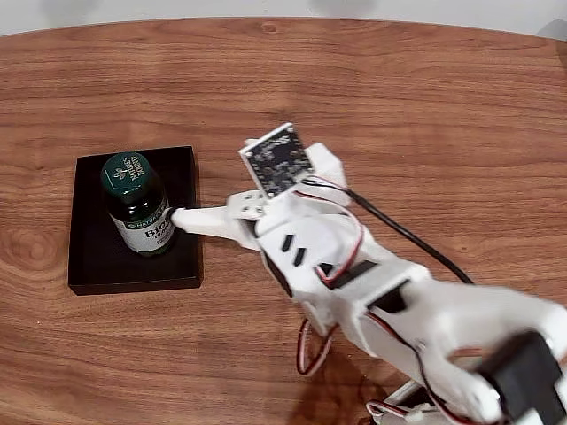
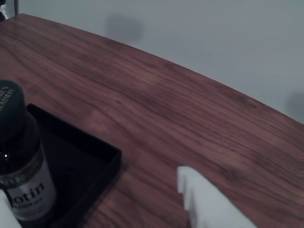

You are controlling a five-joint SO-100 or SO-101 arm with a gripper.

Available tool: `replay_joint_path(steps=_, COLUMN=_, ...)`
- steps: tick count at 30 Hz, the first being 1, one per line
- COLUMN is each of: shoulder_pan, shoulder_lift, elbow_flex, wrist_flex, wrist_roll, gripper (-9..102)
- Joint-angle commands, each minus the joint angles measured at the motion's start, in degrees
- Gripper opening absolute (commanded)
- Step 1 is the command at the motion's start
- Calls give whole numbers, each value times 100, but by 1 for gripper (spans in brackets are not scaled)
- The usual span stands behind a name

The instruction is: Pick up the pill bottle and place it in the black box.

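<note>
One white finger of the claw touches the side of the pill bottle, and the wrist view shows the other finger far off to the right, so the claw is spread wide. The bottle stands up inside the black box. I think this is the letting-go step. Next the arm should pull back gently without tipping the bottle. The brown tabletop around it is bare.
</note>
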State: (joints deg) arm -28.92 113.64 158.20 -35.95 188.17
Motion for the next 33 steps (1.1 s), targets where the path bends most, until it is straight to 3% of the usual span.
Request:
replay_joint_path(steps=1, shoulder_pan=264, shoulder_lift=1441, elbow_flex=264, wrist_flex=686, wrist_roll=18, gripper=41)
replay_joint_path(steps=16, shoulder_pan=1846, shoulder_lift=4896, elbow_flex=1529, wrist_flex=4061, wrist_roll=-246, gripper=20)
replay_joint_path(steps=26, shoulder_pan=2760, shoulder_lift=6636, elbow_flex=1529, wrist_flex=7567, wrist_roll=-659, gripper=5)
replay_joint_path(steps=33, shoulder_pan=2892, shoulder_lift=7216, elbow_flex=1529, wrist_flex=9422, wrist_roll=-1099, gripper=3)
